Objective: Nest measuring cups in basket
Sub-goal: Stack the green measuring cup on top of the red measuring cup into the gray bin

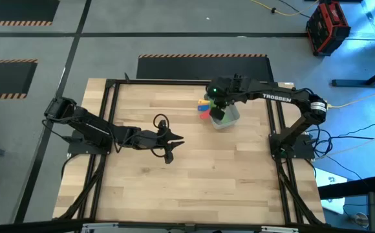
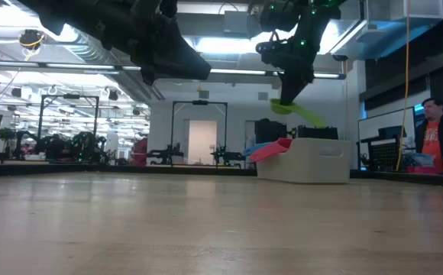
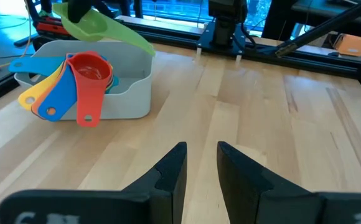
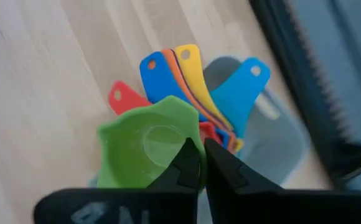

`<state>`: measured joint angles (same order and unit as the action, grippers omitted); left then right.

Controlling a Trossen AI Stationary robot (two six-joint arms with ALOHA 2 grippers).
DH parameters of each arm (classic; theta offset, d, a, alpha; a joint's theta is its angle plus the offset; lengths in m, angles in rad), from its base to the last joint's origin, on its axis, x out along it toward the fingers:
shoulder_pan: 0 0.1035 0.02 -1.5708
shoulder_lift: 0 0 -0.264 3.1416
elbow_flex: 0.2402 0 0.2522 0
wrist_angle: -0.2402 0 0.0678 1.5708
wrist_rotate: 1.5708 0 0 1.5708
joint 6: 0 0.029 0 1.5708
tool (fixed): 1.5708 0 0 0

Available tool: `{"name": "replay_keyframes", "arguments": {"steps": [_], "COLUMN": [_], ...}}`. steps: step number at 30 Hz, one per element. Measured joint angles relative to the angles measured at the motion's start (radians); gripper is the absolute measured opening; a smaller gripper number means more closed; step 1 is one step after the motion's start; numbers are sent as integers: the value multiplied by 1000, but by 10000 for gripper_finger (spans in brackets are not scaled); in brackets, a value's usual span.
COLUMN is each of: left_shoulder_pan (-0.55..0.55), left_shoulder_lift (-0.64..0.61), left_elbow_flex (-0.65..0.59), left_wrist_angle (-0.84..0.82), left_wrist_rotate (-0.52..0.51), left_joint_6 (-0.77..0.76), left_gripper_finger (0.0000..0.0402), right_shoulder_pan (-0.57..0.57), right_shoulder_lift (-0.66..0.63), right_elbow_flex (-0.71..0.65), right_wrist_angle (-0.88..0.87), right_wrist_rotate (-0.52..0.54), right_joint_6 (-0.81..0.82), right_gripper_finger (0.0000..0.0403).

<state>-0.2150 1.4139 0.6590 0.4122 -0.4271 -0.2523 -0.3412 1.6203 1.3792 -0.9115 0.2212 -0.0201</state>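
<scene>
My right gripper (image 2: 289, 98) hangs above the basket (image 2: 307, 160), shut on a green measuring cup (image 4: 142, 149). The translucent grey basket (image 3: 127, 93) stands on the table's far right part. Nested in it lie a red cup (image 3: 88, 70) and others, whose dark blue (image 4: 157, 74), orange, yellow (image 4: 191, 67) and light blue (image 4: 243, 87) handles fan out over its rim. My left gripper (image 3: 201, 167) stands open above the bare table at mid-left (image 1: 171, 145), pointing right across the table, with nothing between its fingers. My right gripper pinches the green cup at the bowl's rim (image 4: 190, 140) between its two fingers, one over the bowl's inside and one outside. The fingers slant down from above. The cup hangs tilted and clear above the basket, its handle (image 2: 313, 116) sticking out and downward.
Bare wood (image 1: 194, 175) spreads across the table's middle and near part. A black frame rail (image 1: 275, 123) runs along the right side close to the basket. A person (image 2: 435, 130) stands beyond the table.
</scene>
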Motion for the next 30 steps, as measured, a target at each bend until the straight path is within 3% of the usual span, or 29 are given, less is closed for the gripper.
{"name": "replay_keyframes", "arguments": {"steps": [8, 17, 30], "left_shoulder_pan": [0, 0, 0], "left_shoulder_lift": [0, 0, 0], "left_elbow_flex": [0, 0, 0], "left_wrist_angle": [0, 0, -12], "left_wrist_rotate": [0, -1, -2], "left_joint_6": [-1, 0, -1], "left_gripper_finger": [82, 82, 82], "right_shoulder_pan": [-81, -89, -91], "right_shoulder_lift": [0, 0, 38], "right_elbow_flex": [0, -14, -62], "right_wrist_angle": [0, -1, 67], "right_wrist_rotate": [-217, -224, -174], "right_joint_6": [358, 566, 659], "right_gripper_finger": [13, 17, 12]}}
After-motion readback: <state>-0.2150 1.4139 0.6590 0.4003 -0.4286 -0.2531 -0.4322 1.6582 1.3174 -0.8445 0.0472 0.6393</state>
